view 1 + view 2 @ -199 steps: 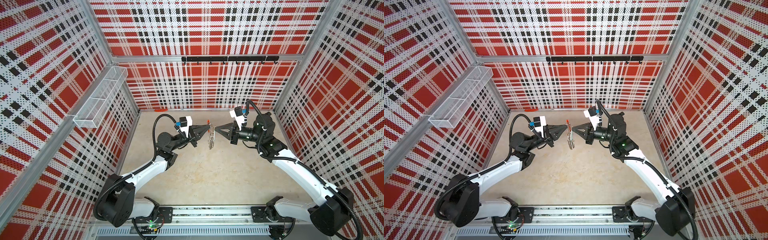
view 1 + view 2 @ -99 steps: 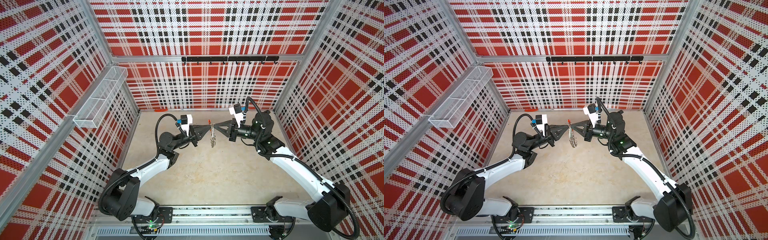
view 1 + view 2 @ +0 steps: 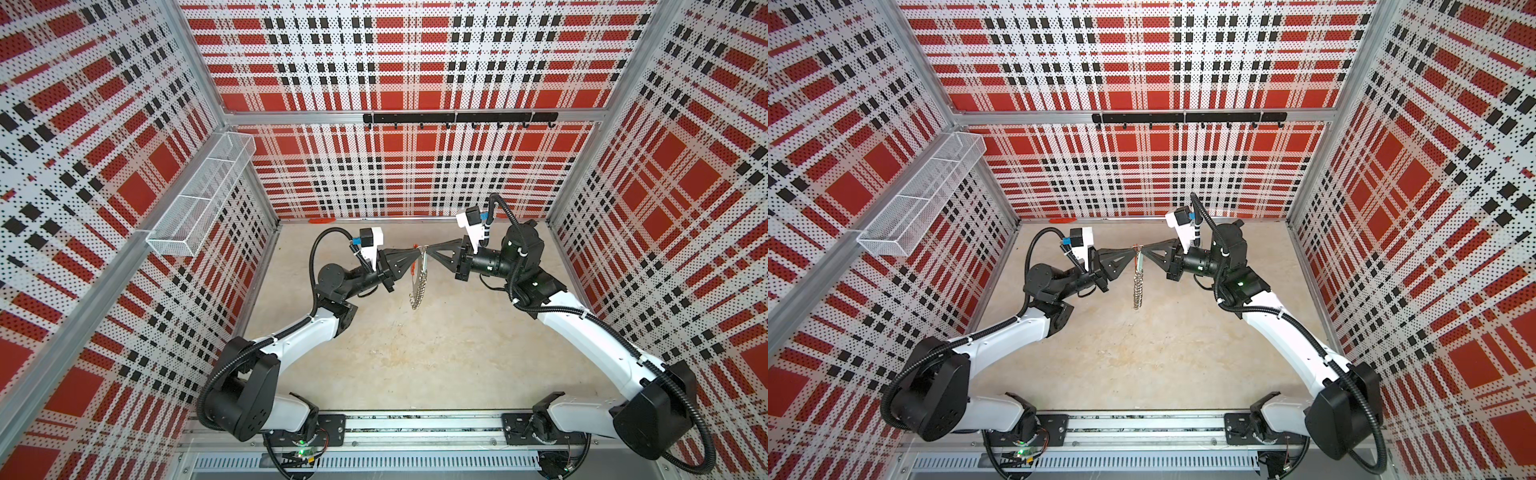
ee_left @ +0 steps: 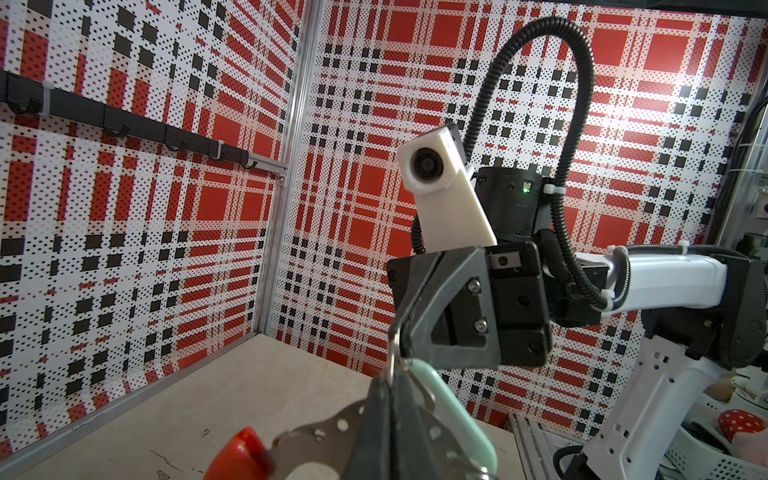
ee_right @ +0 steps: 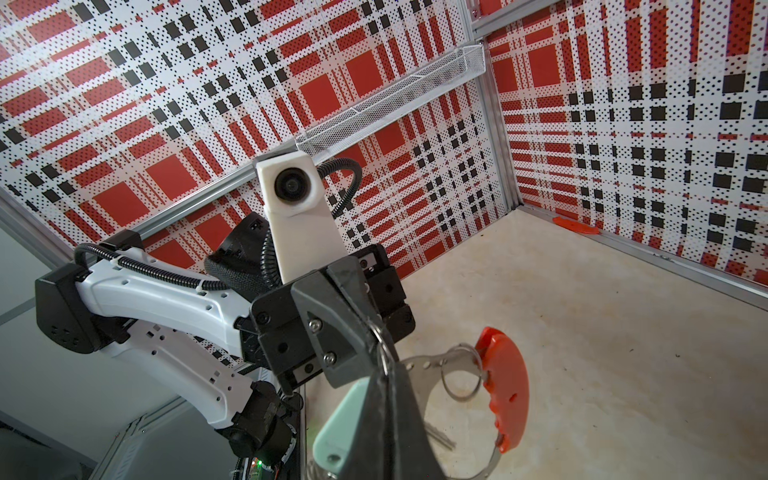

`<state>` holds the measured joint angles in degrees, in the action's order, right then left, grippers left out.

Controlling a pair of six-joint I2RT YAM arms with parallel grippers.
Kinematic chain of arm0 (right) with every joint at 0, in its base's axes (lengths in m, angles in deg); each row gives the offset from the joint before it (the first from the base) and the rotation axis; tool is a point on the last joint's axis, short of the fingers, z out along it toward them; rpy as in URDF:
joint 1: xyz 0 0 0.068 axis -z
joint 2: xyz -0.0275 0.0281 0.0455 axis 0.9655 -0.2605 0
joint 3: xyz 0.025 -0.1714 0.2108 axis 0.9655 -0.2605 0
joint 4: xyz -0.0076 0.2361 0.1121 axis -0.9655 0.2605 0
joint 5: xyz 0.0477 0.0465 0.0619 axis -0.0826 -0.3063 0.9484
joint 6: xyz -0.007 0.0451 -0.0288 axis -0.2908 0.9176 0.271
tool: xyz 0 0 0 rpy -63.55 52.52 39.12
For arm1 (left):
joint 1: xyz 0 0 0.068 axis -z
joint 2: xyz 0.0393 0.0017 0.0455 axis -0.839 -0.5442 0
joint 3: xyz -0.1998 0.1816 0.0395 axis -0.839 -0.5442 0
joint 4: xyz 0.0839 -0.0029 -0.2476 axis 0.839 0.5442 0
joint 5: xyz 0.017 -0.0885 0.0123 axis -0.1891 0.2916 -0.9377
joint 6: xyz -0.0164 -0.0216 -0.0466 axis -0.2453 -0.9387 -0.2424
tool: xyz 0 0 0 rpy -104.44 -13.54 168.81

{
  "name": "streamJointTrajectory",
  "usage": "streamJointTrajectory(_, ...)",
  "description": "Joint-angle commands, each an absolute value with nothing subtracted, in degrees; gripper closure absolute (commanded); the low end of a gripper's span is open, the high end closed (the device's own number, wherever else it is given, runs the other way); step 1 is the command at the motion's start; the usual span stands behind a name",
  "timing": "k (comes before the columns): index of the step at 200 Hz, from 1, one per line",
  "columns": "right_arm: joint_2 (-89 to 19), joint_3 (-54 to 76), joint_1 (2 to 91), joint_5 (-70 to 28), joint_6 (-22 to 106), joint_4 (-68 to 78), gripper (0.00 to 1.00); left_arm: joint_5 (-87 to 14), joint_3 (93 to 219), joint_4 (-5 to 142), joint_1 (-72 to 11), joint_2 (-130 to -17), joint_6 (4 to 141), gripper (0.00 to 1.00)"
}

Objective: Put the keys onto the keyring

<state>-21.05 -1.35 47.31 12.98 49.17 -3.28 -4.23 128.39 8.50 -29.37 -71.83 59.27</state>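
Large thin metal keyring (image 3: pixel 417 282), a hoop w/ red curved plastic section & wire-loop fringe, hangs above the beige worktop (image 3: pixel 415 357) betw. both arms. The left hand (image 3: pixel 415 250) pinches its perforated band; the right hand (image 3: pixel 431 250) is pressed shut on the wire ring of the pale-teal oval-tagged key (image 4: pixel 453 411) at the hoop's top.

In the left wrist view the keyring (image 4: pixel 332 430) runs off the bottom edge, the teal tag (image 4: pixel 455 419) sits half hidden behind the fingers (image 4: pixel 374 428) of the left gripper (image 4: pixel 390 384) (key itself unseen), and both top views leave the key too small to tell.
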Motion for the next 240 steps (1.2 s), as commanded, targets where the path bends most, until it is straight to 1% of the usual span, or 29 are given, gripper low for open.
streamJointTrajectory(1, -21.4, 0.4, 47.4, 9.4, 49.1, -2.6, 1.00, -3.7, 130.3, 4.3, -29.4, -70.4, 59.0, 1.00)
streamJointTrajectory(37, -22.2, 0.0, 47.6, 7.5, 50.7, -2.4, 1.00, -4.5, 130.0, 2.5, -29.0, -69.9, 59.5, 1.00)
streamJointTrajectory(84, -23.7, -1.4, 47.5, 9.3, 54.8, -4.7, 1.00, -4.9, 130.0, 2.0, -27.7, -69.7, 62.8, 1.00)
streamJointTrajectory(96, -24.4, -1.8, 47.5, 10.4, 55.9, -5.6, 1.00, -4.8, 129.8, 2.0, -27.2, -69.6, 64.7, 1.00)
streamJointTrajectory(126, -26.4, -3.2, 47.6, 15.1, 64.1, -10.0, 1.00, -5.6, 127.7, -0.4, -25.8, -68.4, 71.9, 1.00)
streamJointTrajectory(174, -27.6, -4.5, 48.0, 17.5, 70.6, -12.4, 1.00, -5.3, 127.7, -3.4, -26.2, -68.3, 71.8, 1.00)
streamJointTrajectory(240, -30.4, -5.3, 48.2, 24.8, 80.3, -19.5, 1.00, -6.2, 127.6, -9.2, -26.3, -70.4, 69.6, 1.00)
